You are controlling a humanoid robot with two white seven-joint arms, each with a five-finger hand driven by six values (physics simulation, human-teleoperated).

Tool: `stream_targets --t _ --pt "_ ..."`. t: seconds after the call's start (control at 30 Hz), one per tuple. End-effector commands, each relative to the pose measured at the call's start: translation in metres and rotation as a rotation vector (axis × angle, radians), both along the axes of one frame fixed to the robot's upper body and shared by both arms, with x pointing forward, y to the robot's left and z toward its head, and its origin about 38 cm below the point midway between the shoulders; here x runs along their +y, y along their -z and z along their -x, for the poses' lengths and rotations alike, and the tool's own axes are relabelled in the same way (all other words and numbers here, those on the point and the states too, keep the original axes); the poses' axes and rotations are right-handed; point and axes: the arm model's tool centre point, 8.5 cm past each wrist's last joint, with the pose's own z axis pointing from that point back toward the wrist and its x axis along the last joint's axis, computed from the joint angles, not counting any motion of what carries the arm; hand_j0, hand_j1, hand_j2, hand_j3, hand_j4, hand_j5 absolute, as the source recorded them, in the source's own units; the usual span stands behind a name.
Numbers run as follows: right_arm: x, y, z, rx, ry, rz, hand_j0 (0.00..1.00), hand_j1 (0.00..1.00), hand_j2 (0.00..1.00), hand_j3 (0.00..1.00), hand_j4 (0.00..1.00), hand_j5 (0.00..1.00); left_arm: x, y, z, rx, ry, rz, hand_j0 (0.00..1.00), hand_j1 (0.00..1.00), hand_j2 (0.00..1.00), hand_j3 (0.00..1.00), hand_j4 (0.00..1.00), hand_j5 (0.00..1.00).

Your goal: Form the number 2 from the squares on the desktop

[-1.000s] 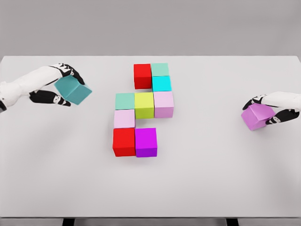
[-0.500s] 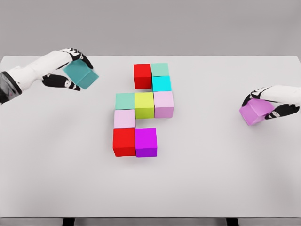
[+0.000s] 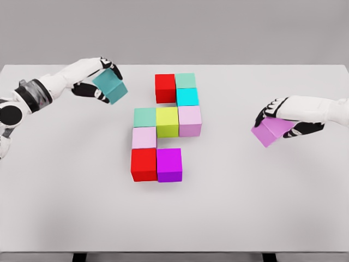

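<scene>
Head view shows a wide white table point(image 3: 262, 207) whose far edge runs under the grey wall and whose near edge lies at the bottom of the picture; broad bare room stays on the left, the right and the front of it. In the middle sits the cluster of cubes, all touching: a red cube point(image 3: 164, 88) and a mint cube point(image 3: 185, 81) at the back, a cyan cube point(image 3: 187, 97) under the mint one, then a row of pale green cube point(image 3: 144, 117), yellow cube point(image 3: 167, 121) and light pink cube point(image 3: 190, 120), a pale pink cube point(image 3: 144, 137) below, and a second red cube point(image 3: 144, 164) beside a purple cube point(image 3: 169, 164) at the front. The left hand point(image 3: 94, 78) reaches in from the left, its fingers closed around a teal cube point(image 3: 110, 85), held tilted above the table, near the back red cube. The right hand point(image 3: 286, 112) comes from the right, fingers clasped over a violet cube point(image 3: 270, 131), tilted, well apart from the cluster.
</scene>
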Motion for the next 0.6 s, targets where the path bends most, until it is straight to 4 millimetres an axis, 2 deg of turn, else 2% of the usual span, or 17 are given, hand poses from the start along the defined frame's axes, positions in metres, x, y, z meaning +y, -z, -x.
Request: stream_targets --t 0.0,0.1,0.17,0.33,0.57 --pt "0.014 -0.006 0.006 -0.015 -0.046 -0.012 0.57 0.57 0.57 0.57 0.57 0.57 -0.005 0.009 -0.004 0.020 -0.008 0.008 0.51 0.51 0.51 0.51 0.51 0.51" --pt "0.023 -0.009 0.010 -0.022 -0.077 -0.015 0.56 0.56 0.56 0.56 0.56 0.56 -0.008 0.007 -0.010 0.014 -0.013 0.008 0.50 0.50 0.50 0.50 0.50 0.50" --pt "0.030 -0.006 0.012 -0.015 -0.100 -0.010 0.56 0.56 0.56 0.56 0.56 0.56 -0.013 0.013 -0.015 0.025 -0.022 0.007 0.50 0.50 0.50 0.50 0.50 0.50" --pt "0.062 0.003 0.011 0.015 -0.194 0.019 0.55 0.55 0.55 0.55 0.55 0.55 -0.020 0.018 -0.027 0.035 -0.040 0.003 0.50 0.50 0.50 0.50 0.50 0.50" --pt "0.066 0.008 0.013 0.026 -0.208 0.024 0.54 0.54 0.54 0.54 0.54 0.54 -0.037 0.023 -0.035 0.044 -0.036 0.004 0.50 0.50 0.50 0.50 0.50 0.50"
